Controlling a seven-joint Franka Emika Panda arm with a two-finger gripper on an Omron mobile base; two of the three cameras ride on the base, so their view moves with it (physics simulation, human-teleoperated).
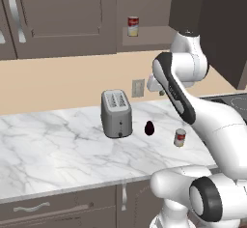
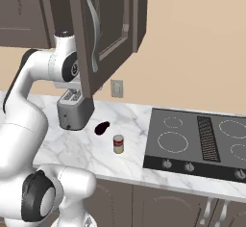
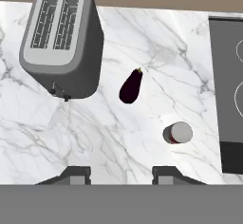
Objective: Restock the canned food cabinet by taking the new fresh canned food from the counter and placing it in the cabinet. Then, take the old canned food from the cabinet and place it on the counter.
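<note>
A red-and-white can [image 1: 133, 26] stands on the shelf board of the open dark cabinet [image 1: 149, 35]. A second can [image 1: 180, 137] [image 2: 118, 144] stands on the white marble counter [image 1: 48, 149] near its front edge. The hand view looks down at this can's lid [image 3: 178, 133], ahead and to the right of my gripper [image 3: 122, 174]. The gripper hangs high above the counter, open, with nothing between its fingers [image 3: 78, 173].
A grey toaster [image 1: 116, 113] [image 3: 64, 40] stands left of the counter can. A dark eggplant [image 1: 149, 128] [image 3: 130, 86] lies between them. The black cooktop [image 2: 202, 142] lies to the right. An open cabinet door [image 2: 108, 33] hangs beside my upper arm.
</note>
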